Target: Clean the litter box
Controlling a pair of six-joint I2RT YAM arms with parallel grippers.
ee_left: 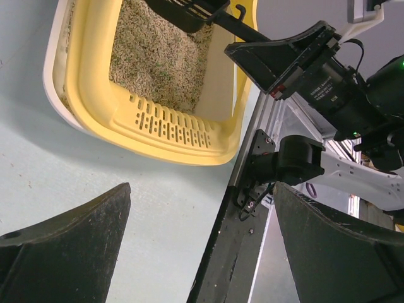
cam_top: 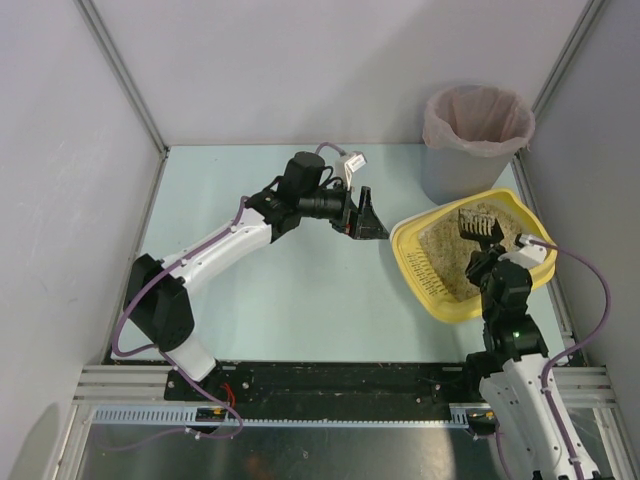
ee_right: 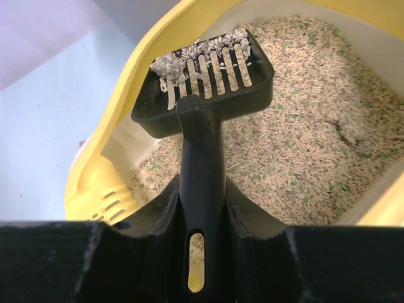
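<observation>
The yellow litter box [cam_top: 412,250] with beige litter stands at the right of the table; it also shows in the left wrist view [ee_left: 95,107] and the right wrist view [ee_right: 110,158]. My right gripper [ee_right: 202,196] is shut on the handle of a black slotted scoop [ee_right: 205,82], held above the litter with a grey clump in its head. The scoop shows in the top view [cam_top: 478,226] over the box. My left gripper [cam_top: 368,222] is open and empty, just left of the box's rim, above the table.
A grey round bin [cam_top: 472,140] with a pink bag liner stands behind the litter box at the back right. Walls close in the table on the left, back and right. The black rail [cam_top: 340,380] runs along the near edge.
</observation>
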